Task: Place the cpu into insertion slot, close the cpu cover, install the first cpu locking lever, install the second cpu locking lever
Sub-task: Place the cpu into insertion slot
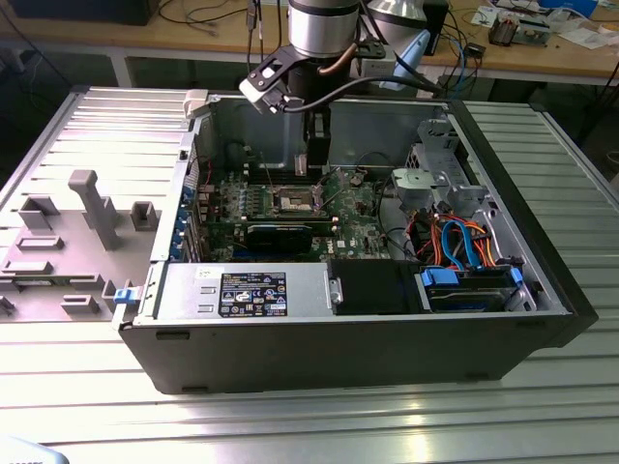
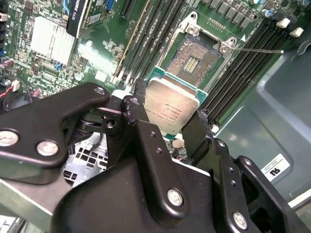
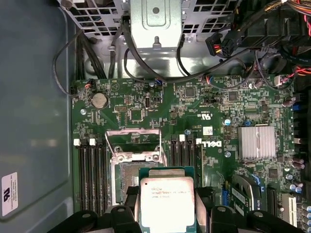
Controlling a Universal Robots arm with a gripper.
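Hung, in the exterior view, inside the open computer case [image 1: 338,353], toward its far wall, gripper [image 1: 315,159] low over the motherboard's [image 1: 360,208] insertion slot [image 1: 293,200]. Held, in the second wrist view, the cpu [image 2: 171,108] clamped by two opposite edges between black fingers [image 2: 148,133], over the slot's edge nearest the gripper. Showed, in the first wrist view, the cpu [image 3: 167,201] overlapping that slot edge, with the cpu cover [image 3: 136,156] raised open at the slot's opposite edge; whether touching the slot, impossible to tell.

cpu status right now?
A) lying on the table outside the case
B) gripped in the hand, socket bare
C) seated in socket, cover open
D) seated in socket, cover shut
B: the cpu is clamped in the hand, and the insertion slot shows its bare tan-gold centre with the cpu cover raised.
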